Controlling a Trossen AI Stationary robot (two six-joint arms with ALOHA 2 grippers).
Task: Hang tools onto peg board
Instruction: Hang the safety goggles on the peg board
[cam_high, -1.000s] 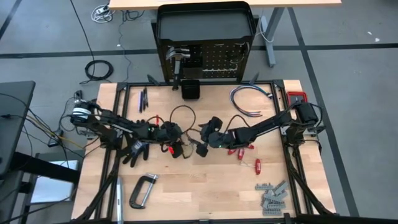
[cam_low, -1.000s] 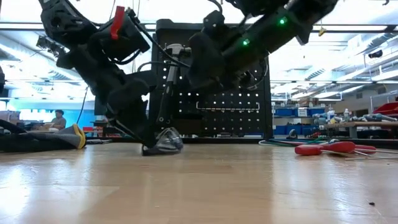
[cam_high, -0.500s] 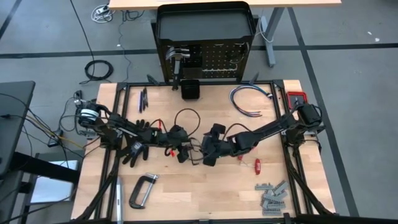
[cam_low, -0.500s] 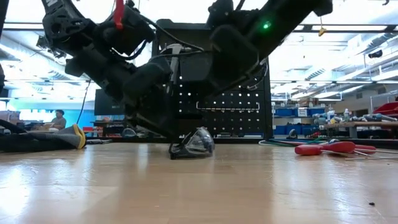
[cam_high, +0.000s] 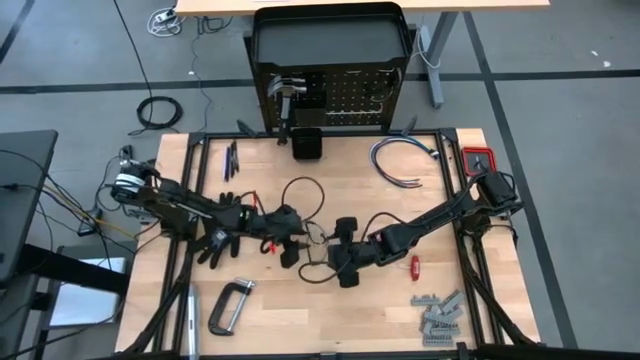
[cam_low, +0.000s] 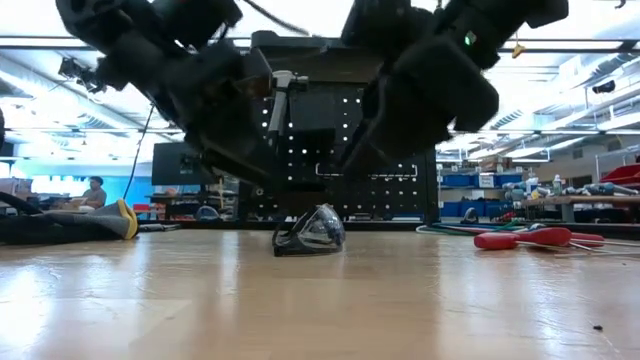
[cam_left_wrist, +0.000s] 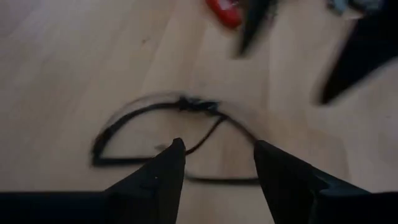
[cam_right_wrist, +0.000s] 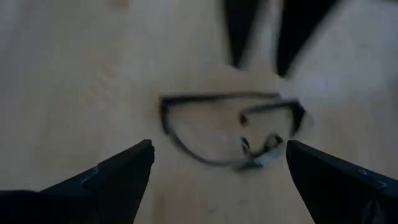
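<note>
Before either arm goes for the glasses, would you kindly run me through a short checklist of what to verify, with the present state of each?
1. Glasses free on the table, held by neither arm: ok.
2. Left gripper open, above the glasses: ok.
3. Right gripper open wide, glasses between its fingers in its wrist view: ok.
4. The two grippers clear of each other: not ok, close together over the same glasses.
5. Free spot on the peg board: ok, holes bare beside the hammer.

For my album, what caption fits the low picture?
Safety glasses lie on the wooden table beneath two raised robot arms, before the peg board.
</note>
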